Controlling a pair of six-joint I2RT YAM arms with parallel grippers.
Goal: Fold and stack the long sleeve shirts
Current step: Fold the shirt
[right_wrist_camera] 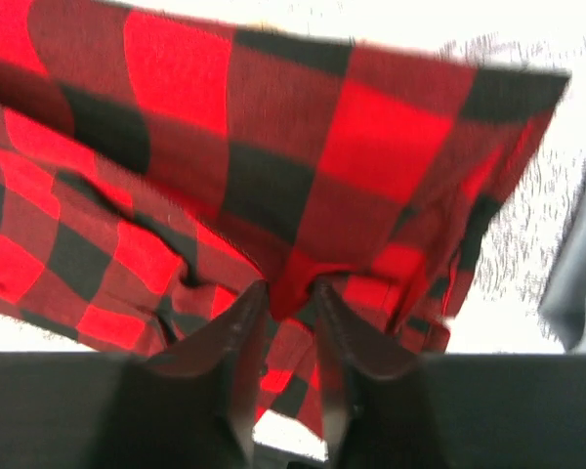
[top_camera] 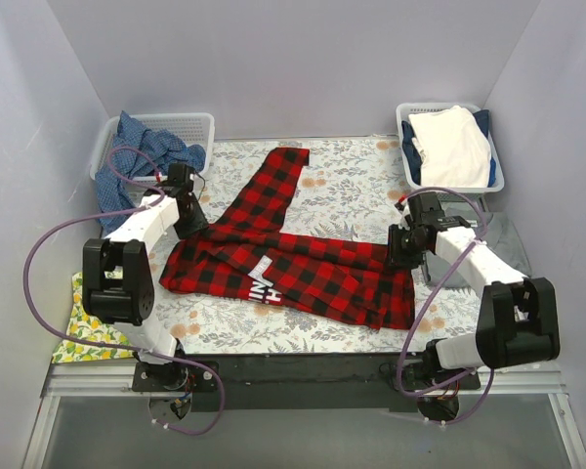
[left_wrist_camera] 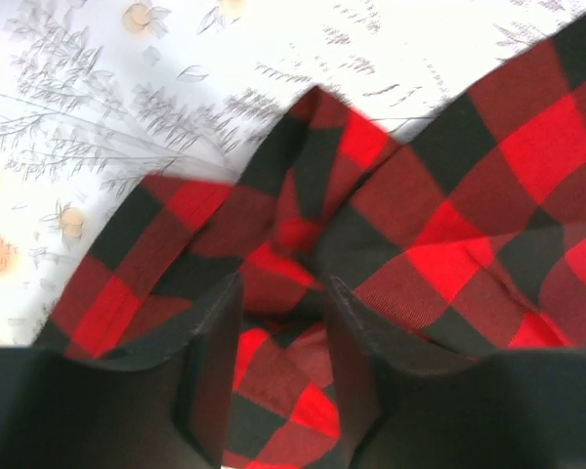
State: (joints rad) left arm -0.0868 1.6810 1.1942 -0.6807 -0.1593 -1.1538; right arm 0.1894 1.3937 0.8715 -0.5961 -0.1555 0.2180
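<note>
The red-and-black plaid shirt [top_camera: 293, 269] lies spread across the middle of the table, white lettering near its front edge. One sleeve reaches toward the back. My left gripper [top_camera: 188, 223] is at its left edge; in the left wrist view the gripper [left_wrist_camera: 281, 288] is partly open over a bunched fold of plaid [left_wrist_camera: 439, 225]. My right gripper [top_camera: 402, 252] is at the shirt's right part; in the right wrist view the gripper [right_wrist_camera: 288, 291] is partly open over a raised fold of plaid [right_wrist_camera: 273, 147]. A grey shirt [top_camera: 508, 239] lies at the right, partly under my right arm, and shows in the right wrist view [right_wrist_camera: 578, 283].
A white basket [top_camera: 200, 122] at back left holds a blue cloth [top_camera: 137, 156]. A second basket [top_camera: 410, 112] at back right holds a cream-white and navy pile [top_camera: 454, 147]. A yellow lemon-print cloth [top_camera: 83, 332] lies at the front left. Grey walls close in three sides.
</note>
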